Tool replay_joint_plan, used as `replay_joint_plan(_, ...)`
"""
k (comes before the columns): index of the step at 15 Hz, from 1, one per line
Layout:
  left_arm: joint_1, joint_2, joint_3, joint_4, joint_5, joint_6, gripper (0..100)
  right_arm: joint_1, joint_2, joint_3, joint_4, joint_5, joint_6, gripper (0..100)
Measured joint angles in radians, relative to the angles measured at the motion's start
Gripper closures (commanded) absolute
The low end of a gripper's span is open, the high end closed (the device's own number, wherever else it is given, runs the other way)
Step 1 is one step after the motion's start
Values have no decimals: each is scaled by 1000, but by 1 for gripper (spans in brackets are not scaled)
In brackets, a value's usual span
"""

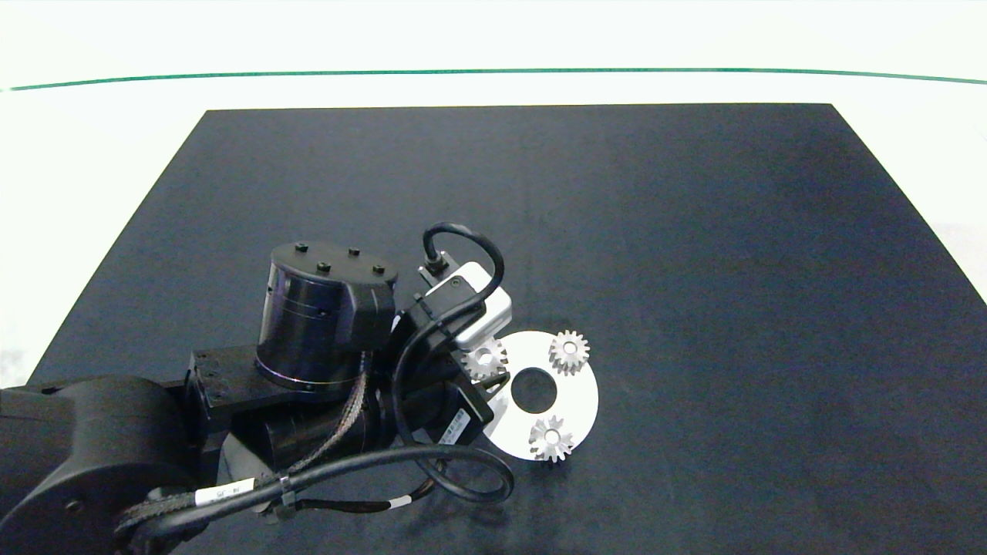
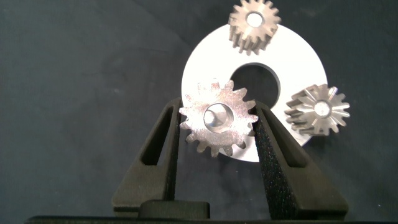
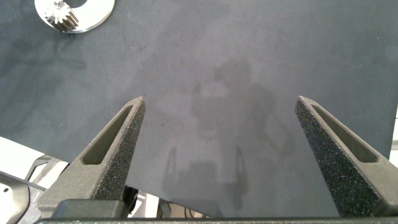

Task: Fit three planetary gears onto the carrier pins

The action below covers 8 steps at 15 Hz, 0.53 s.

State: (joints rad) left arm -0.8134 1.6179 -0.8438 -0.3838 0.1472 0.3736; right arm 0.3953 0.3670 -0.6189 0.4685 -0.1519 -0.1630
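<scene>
Your left gripper (image 2: 217, 124) sits over the left edge of the white disc (image 1: 582, 397), fingers (image 2: 163, 143) pinching one planetary gear (image 2: 217, 118) by its teeth; a carrier pin (image 2: 214, 116) shows in its bore. Two more gears (image 1: 569, 351) (image 1: 550, 438) sit on the disc's far and near pins. Your right gripper (image 3: 221, 134) hangs spread wide over the black mat (image 1: 694, 231), holding nothing.

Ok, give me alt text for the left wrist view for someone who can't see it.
The left gripper grips a small silvery metal spur gear between its grey fingers, over the flat white round disc. Two more gears sit on the disc, which lies on a dark mat.
</scene>
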Motion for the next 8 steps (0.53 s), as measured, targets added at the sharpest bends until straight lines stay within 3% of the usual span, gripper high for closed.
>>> replay_joint_plan(5, -14, 24, 0, -3, 2, -1, 99, 0, 0, -1, 0, 0, 0, 0)
replay_joint_plan(8, -14, 37, -7, -7, 37, 0, 99, 0, -1, 0, 0, 0, 0, 0)
